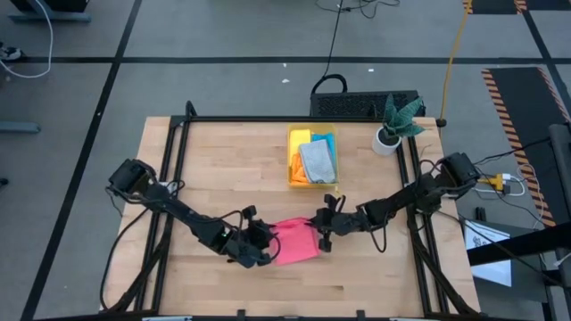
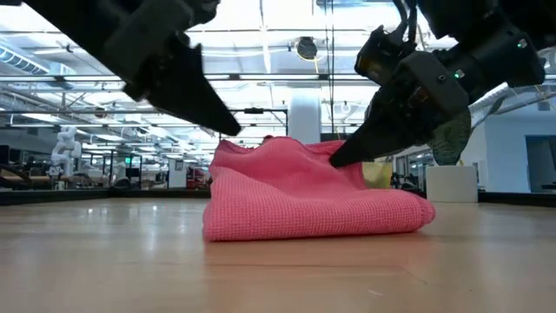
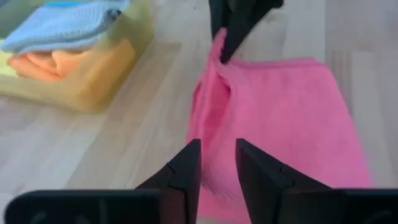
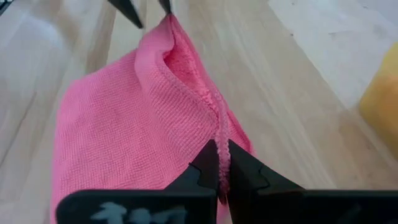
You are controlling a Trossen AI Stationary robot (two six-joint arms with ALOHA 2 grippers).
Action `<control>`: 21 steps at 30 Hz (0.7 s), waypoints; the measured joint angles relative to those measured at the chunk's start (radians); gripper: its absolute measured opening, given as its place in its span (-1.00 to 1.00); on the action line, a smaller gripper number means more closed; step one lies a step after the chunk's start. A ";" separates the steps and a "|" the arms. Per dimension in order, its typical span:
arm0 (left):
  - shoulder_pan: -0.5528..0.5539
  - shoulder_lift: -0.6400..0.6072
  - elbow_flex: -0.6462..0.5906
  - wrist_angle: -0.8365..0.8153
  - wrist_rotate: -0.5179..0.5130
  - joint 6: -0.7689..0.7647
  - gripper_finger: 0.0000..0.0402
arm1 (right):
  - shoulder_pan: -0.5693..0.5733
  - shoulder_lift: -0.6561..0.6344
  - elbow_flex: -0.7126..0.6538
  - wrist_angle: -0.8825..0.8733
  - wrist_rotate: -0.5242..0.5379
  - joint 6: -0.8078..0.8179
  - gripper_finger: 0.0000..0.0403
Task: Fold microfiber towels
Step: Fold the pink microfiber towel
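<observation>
Towel [image 1: 295,242] on table [image 1: 214,160] between both arms, bin [image 1: 313,159] behind.

Overhead looks down; low looks level; 2 wrist views face pink towel [image 1: 295,242] closely.

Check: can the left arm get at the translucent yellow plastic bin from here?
Probably yes: bare table lies between the left gripper and the bin, though it is at the pink microfiber towel.

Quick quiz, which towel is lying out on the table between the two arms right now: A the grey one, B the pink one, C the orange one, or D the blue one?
B: the pink towel lies on the wooden table between both arms, while the grey towel, the orange towel and the blue towel sit in the yellow bin.
</observation>
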 joint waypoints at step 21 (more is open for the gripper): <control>-0.026 0.004 0.000 0.063 0.002 -0.019 -0.44 | -0.095 0.077 0.000 0.215 -0.102 -0.094 -0.98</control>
